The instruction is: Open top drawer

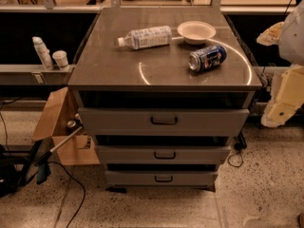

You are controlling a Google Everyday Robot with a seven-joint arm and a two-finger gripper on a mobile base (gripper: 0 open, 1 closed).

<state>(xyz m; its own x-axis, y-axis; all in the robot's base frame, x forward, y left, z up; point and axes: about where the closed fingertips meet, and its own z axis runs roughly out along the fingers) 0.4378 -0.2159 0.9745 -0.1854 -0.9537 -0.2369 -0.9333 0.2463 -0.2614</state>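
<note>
The top drawer (118,121) is the widest grey drawer of the cabinet, just under the tabletop, with a small dark loop handle (164,120) at its centre. A dark gap shows above its front. Two narrower grey drawers (128,154) (133,177) sit below it. My gripper (281,109), a cream part at the end of the white arm, hangs at the right edge of the view. It is beside the cabinet's right side, higher than the top drawer and apart from the handle.
On the cabinet top (109,65) lie a plastic water bottle (145,37), a white bowl (196,31) and a blue can (207,57) on its side. A cardboard box (52,115) and a stick lean at the cabinet's left. Cables run on the floor.
</note>
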